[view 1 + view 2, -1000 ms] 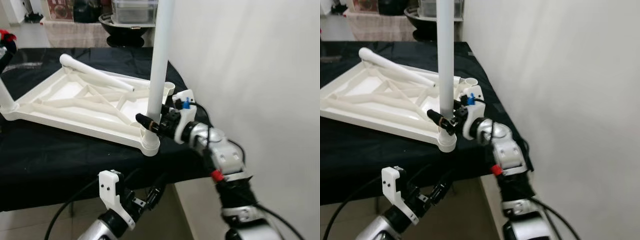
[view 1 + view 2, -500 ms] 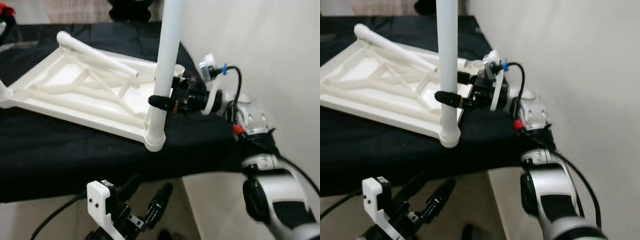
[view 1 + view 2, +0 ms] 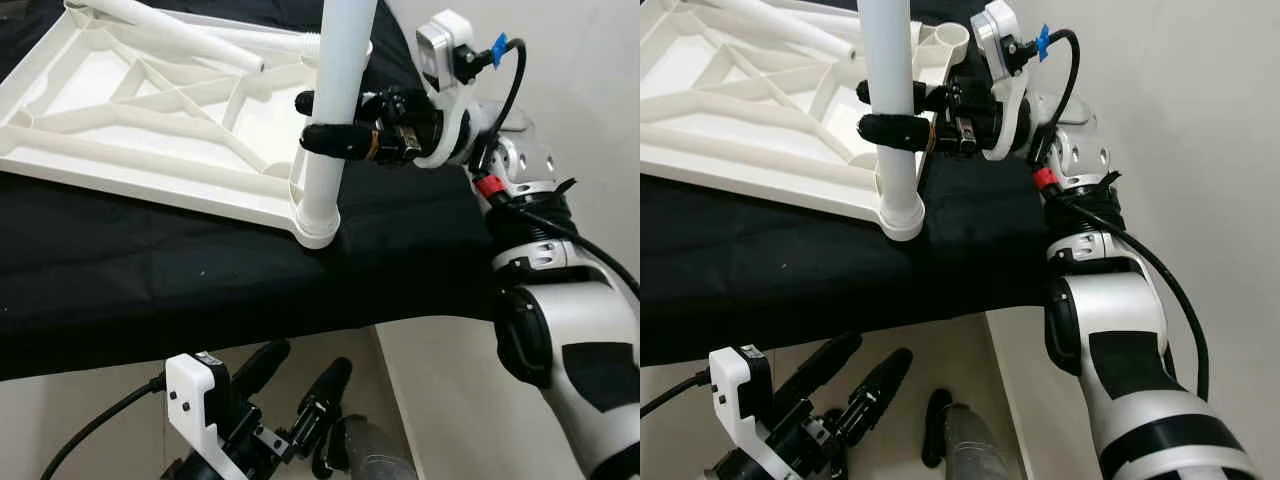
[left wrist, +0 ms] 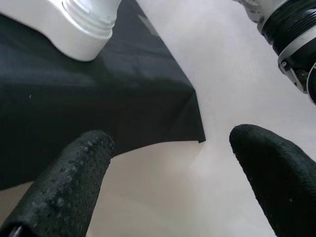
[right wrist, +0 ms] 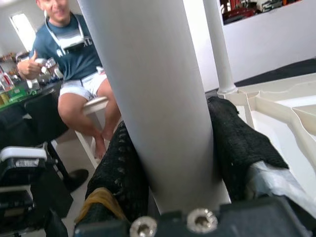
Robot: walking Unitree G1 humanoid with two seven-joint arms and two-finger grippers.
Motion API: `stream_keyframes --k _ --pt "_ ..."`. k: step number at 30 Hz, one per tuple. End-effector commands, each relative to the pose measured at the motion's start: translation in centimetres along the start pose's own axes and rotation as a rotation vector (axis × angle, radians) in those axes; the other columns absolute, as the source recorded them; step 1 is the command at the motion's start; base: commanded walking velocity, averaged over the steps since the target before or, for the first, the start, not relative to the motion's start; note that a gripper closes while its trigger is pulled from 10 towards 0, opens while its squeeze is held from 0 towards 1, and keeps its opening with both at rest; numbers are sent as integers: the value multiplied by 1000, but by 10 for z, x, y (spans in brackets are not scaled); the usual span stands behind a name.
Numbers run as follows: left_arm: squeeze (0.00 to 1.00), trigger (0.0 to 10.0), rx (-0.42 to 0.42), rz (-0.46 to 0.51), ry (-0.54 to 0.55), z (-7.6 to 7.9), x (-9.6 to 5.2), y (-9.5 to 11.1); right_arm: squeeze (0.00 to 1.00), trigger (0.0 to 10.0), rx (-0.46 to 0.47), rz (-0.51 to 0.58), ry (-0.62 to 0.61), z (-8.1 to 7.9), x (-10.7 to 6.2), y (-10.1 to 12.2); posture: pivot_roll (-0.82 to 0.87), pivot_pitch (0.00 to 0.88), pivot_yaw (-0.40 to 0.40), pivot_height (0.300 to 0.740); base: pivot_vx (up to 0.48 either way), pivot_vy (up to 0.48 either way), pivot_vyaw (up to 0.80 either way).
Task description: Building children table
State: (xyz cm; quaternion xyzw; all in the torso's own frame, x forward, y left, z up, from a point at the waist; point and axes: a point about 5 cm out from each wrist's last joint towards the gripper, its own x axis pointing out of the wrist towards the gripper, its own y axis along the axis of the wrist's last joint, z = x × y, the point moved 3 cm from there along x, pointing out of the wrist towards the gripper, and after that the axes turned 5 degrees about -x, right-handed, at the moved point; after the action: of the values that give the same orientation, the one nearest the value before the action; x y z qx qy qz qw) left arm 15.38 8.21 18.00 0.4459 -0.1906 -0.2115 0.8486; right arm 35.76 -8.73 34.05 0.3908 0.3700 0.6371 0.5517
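Black cloth (image 3: 150, 270) covers work surface, front edge hanging down over pale floor (image 4: 163, 187). White wall (image 3: 590, 120) just beside cloth's right edge. Beyond cloth, across room: seated person (image 5: 79, 64) in dark blue shirt and pale shorts, on stool, thumb raised. Black chair (image 5: 24, 173) near person, closer to camera. Far white wall (image 5: 276, 34) behind cloth.

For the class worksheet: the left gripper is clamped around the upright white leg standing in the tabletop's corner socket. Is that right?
Not quite: the right gripper is clamped around the upright white leg, as the left eye view shows. The left gripper hangs open below the table edge.
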Motion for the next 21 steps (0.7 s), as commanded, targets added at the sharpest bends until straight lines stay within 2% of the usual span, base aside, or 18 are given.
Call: stream_keyframes --k 1,2,3,5,6,7,9,10,11,12,13,14,15,16,18,21 --pt "0 10000 -20 -27 17 -3 -2 -6 0 0 9 -47 8 -2 -8 -5 94 328 -107 740 0 0 0" --pt "0 10000 -22 -29 17 -7 2 -10 0 0 -3 -107 -46 0 -16 -9 65 275 -131 740 0 0 0" --pt "0 10000 -23 -29 17 -11 6 -14 0 0 -9 -212 -128 -2 -29 -16 48 245 -150 740 0 0 0" --pt "0 10000 -23 -29 17 -11 6 -14 0 0 -9 -212 -128 -2 -29 -16 48 245 -150 740 0 0 0" --pt "0 10000 -24 -31 18 -18 12 -21 0 0 19 -291 -229 -11 -45 -26 24 169 -209 740 0 0 0" --pt "0 10000 -25 -29 29 -30 19 -29 0 0 118 -431 -676 -22 -47 -79 27 51 -274 740 0 0 0" --pt "0 10000 -25 -29 29 -30 19 -29 0 0 118 -431 -676 -22 -47 -79 27 51 -274 740 0 0 0" --pt "0 10000 -27 -31 37 -39 25 -35 0 0 182 -551 -1049 -41 -67 -110 19 34 -267 740 0 0 0" --pt "0 10000 -14 -29 49 -51 38 -42 0 0 264 -627 -1119 -61 -39 -158 -30 0 -196 740 0 0 0" --pt "0 10000 -5 -28 56 -58 46 -45 0 0 300 -656 -1096 -75 -10 -186 -30 0 -196 740 0 0 0" --pt "0 10000 -5 -28 56 -58 46 -45 0 0 300 -656 -1096 -75 -10 -186 -30 0 -196 740 0 0 0" --pt "0 10000 6 -31 55 -65 54 -47 0 0 321 -627 -1032 -70 15 -198 -5 0 -212 740 0 0 0" --pt "0 10000 6 -31 55 -65 54 -47 0 0 321 -627 -1032 -70 15 -198 -5 0 -212 740 0 0 0" --pt "0 10000 -1 -26 61 -72 60 -47 0 0 301 -598 -979 -60 34 -196 -14 0 -219 740 0 0 0" --pt "0 10000 -6 -18 64 -78 69 -45 0 0 265 -559 -942 -41 46 -181 -23 0 -225 740 0 0 0" --pt "0 10000 -2 -1 78 -79 69 -42 0 0 243 -557 -902 -39 46 -173 -26 0 -219 740 0 0 0"
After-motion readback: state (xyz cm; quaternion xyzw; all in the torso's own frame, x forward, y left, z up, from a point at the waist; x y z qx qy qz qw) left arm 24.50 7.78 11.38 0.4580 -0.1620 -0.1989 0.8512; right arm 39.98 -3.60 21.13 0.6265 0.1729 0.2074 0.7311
